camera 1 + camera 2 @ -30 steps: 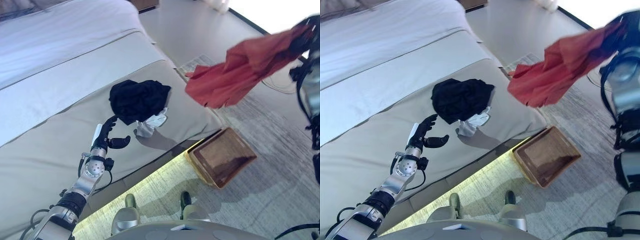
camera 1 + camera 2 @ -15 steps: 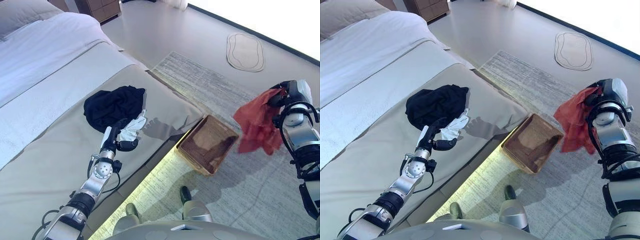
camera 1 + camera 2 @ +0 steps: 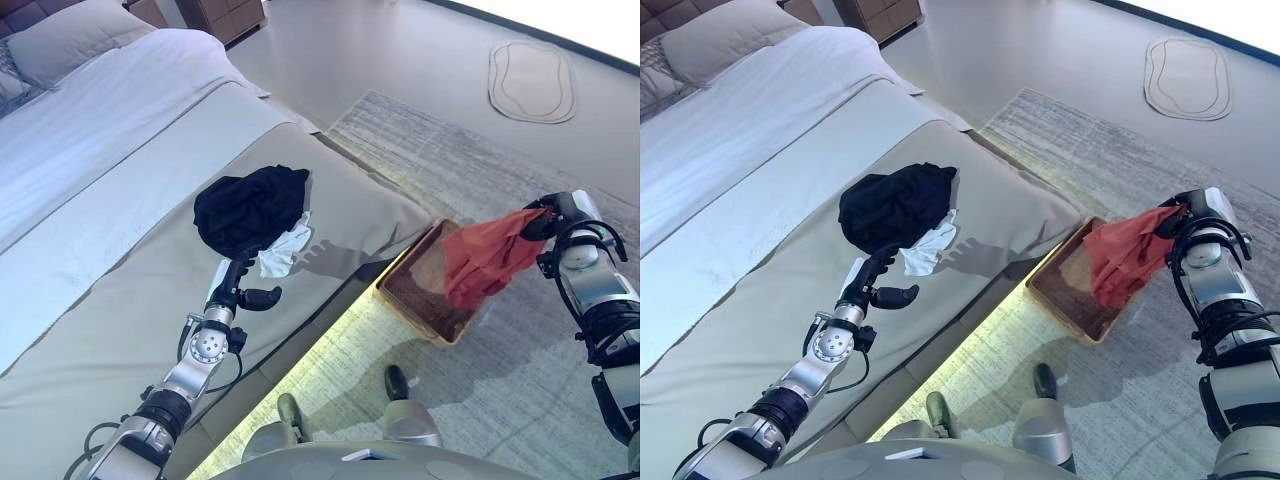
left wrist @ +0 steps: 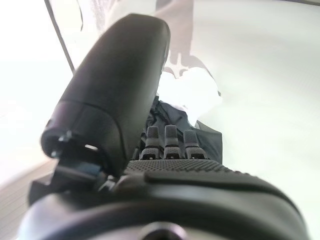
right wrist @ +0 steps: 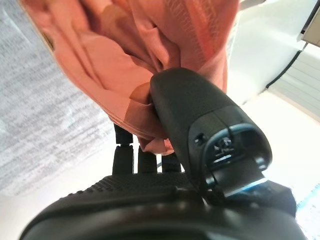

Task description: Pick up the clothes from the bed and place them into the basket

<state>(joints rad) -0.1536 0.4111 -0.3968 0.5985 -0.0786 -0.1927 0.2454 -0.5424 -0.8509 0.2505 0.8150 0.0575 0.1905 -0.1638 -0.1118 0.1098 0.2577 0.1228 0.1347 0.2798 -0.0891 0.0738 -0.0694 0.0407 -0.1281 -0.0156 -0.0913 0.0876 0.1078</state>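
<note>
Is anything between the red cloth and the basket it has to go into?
Nothing visible. The right robot hand holds the red cloth pinched, and it hangs right over the open basket on the rug beside the bed. No other thing lies between them.

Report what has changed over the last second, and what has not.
The right hand, shut on the red garment throughout, swung it down from high in the air until it hangs over the basket; it is not yet released. The left hand stays open above the bed, near the black clothes and white cloth, which lie unmoved.
</note>
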